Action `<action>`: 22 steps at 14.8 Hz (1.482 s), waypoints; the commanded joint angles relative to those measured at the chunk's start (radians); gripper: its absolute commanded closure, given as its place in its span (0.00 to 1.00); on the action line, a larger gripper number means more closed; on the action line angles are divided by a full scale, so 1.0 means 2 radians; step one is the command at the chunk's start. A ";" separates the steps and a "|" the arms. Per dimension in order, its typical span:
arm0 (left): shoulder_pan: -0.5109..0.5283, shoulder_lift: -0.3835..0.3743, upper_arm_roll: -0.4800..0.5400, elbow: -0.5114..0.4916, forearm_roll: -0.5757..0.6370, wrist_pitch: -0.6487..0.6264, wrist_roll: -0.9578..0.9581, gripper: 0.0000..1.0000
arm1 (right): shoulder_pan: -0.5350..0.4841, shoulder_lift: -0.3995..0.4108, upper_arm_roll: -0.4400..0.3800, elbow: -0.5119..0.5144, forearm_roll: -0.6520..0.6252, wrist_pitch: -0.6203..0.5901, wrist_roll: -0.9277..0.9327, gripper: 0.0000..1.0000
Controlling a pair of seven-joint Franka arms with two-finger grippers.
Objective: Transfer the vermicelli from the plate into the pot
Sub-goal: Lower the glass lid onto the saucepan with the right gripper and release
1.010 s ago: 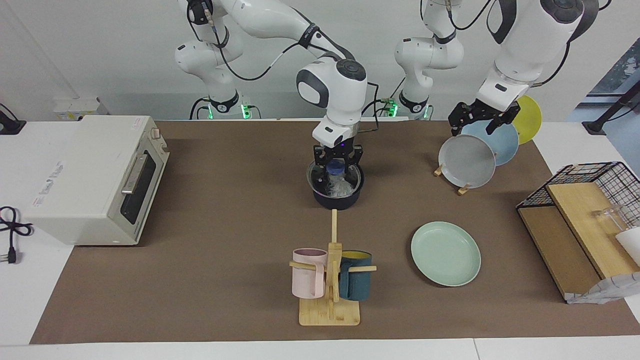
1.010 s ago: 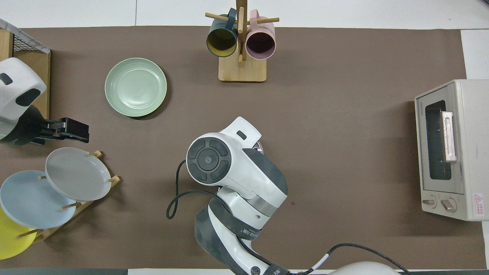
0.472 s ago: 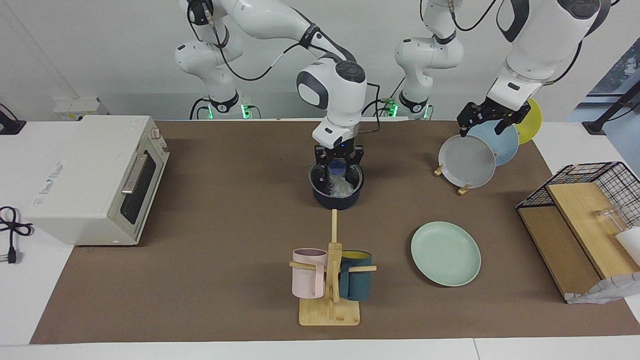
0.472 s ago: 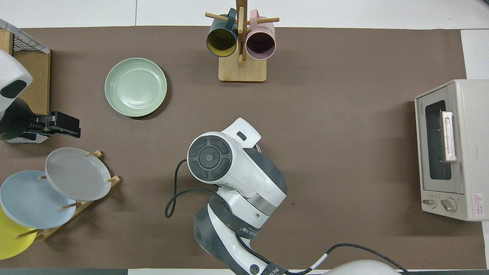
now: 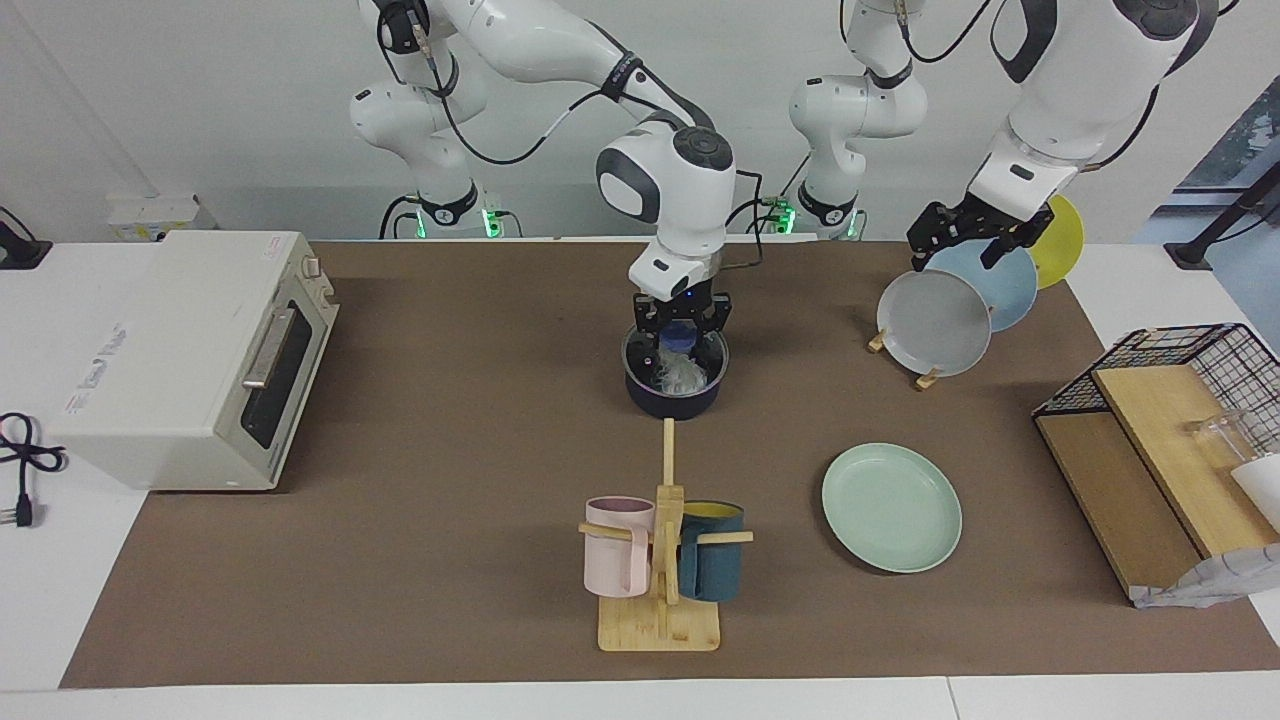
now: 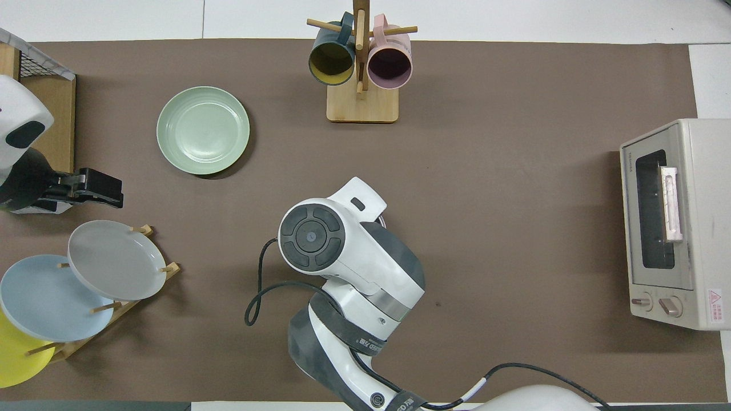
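Right gripper (image 5: 680, 322) poised over the pot (image 5: 675, 395), which sits between the robots and the mug tree (image 5: 661, 560); the vermicelli (image 5: 680, 375) lies inside the pot, the plate (image 5: 891, 507) bare. Whether its fingers are parted or closed on strands cannot be told. Risk — wispy strands clinging to the fingers could be dragged out as the arm lifts. Left gripper (image 5: 965, 228) waits over the plate rack (image 5: 955, 300), grip open

Right end effector (image 5: 679, 322) blocks pot (image 5: 676, 398) mouth — plate (image 5: 891, 507) unobstructed.
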 commanded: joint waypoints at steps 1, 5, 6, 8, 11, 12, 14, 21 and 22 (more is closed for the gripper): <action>0.009 0.006 -0.003 0.016 -0.012 -0.009 0.004 0.00 | -0.003 0.003 0.002 0.003 0.009 0.008 0.008 0.57; 0.009 0.008 -0.003 0.015 -0.010 -0.011 0.008 0.00 | -0.009 0.001 0.002 0.000 0.009 0.000 0.006 0.00; 0.008 0.009 -0.003 0.015 -0.009 -0.011 0.007 0.00 | -0.014 -0.002 0.002 0.000 0.009 -0.002 0.005 0.00; 0.009 0.009 -0.006 0.016 0.002 -0.014 0.007 0.00 | -0.037 -0.014 0.002 0.007 0.008 -0.014 0.000 0.00; 0.009 0.004 -0.009 0.015 0.003 -0.012 0.008 0.00 | -0.081 -0.041 0.002 0.026 0.009 -0.068 -0.047 0.00; 0.010 0.003 -0.009 0.014 0.003 -0.011 0.008 0.00 | -0.096 -0.047 0.002 0.040 0.009 -0.100 -0.079 0.00; 0.009 0.003 -0.009 0.014 0.003 -0.013 0.008 0.00 | -0.129 -0.067 -0.001 0.055 0.026 -0.153 -0.143 0.00; 0.009 0.002 -0.008 0.012 0.003 -0.010 0.008 0.00 | -0.221 -0.155 -0.069 0.055 0.043 -0.267 -0.373 0.00; 0.009 0.002 -0.008 0.011 0.003 -0.009 0.008 0.00 | -0.222 -0.160 -0.086 0.055 0.042 -0.274 -0.397 0.00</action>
